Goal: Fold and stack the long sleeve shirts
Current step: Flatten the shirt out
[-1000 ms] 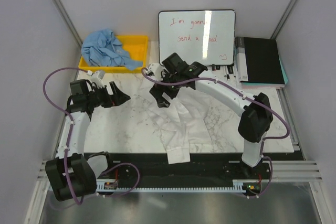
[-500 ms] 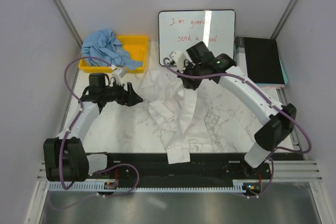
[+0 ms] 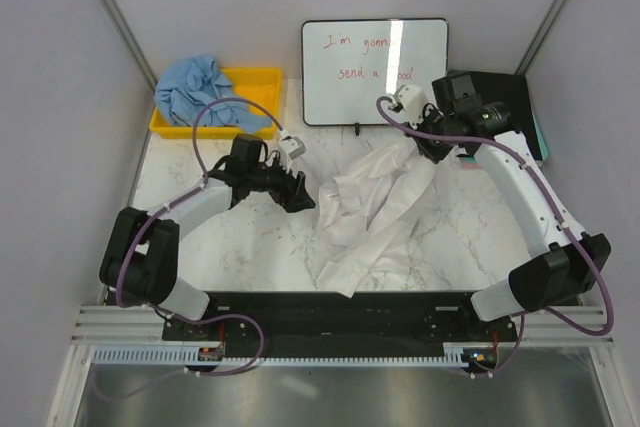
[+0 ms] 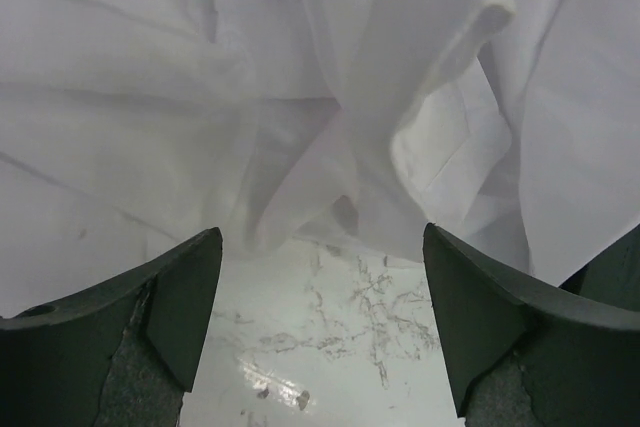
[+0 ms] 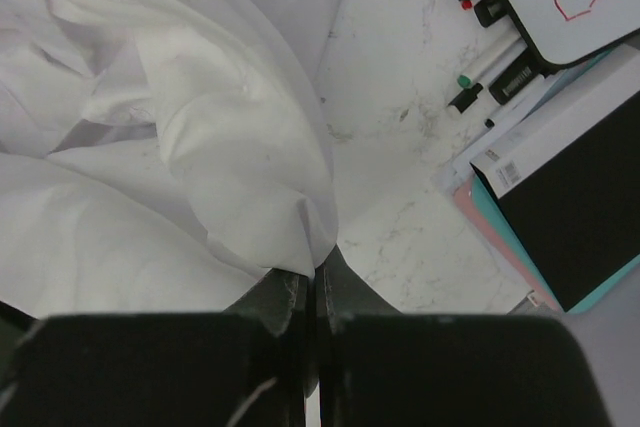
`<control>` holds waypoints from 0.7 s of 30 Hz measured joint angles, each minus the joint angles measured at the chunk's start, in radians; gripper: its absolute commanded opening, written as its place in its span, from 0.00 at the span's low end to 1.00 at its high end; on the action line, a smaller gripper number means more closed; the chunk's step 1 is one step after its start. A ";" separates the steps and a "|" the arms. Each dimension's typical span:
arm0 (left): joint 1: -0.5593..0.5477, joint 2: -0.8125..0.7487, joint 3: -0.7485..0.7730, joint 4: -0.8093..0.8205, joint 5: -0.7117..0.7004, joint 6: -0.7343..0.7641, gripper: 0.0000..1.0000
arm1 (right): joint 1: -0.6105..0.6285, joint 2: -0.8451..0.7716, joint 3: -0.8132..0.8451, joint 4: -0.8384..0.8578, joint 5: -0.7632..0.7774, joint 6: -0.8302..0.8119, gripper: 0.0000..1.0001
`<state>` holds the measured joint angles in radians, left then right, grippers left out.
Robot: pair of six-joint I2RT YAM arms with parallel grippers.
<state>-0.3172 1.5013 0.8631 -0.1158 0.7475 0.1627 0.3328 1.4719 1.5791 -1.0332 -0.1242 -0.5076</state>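
White long sleeve shirt lies crumpled, unfolded, on the counter, one edge clamped in the right end effector, left end effector spread empty beside it; blue shirt sits bunched in the yellow bin, so all folding and stacking is outstanding.

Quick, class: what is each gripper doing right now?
Left gripper: open, holding nothing, facing the white shirt.
Right gripper: shut on the white shirt.
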 measured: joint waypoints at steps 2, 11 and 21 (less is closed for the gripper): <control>-0.050 0.011 -0.001 0.014 -0.018 0.027 0.85 | -0.032 0.000 -0.002 -0.008 0.003 -0.018 0.00; -0.098 0.050 0.019 -0.054 -0.005 0.178 0.89 | -0.117 -0.005 -0.021 -0.017 0.003 -0.058 0.00; -0.285 0.131 0.022 0.015 -0.093 0.077 0.47 | -0.150 -0.005 -0.021 -0.024 -0.011 -0.079 0.00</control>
<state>-0.6025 1.6321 0.8848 -0.1005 0.6540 0.2394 0.1829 1.4670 1.5578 -1.0576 -0.1352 -0.5861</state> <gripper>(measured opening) 0.798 0.022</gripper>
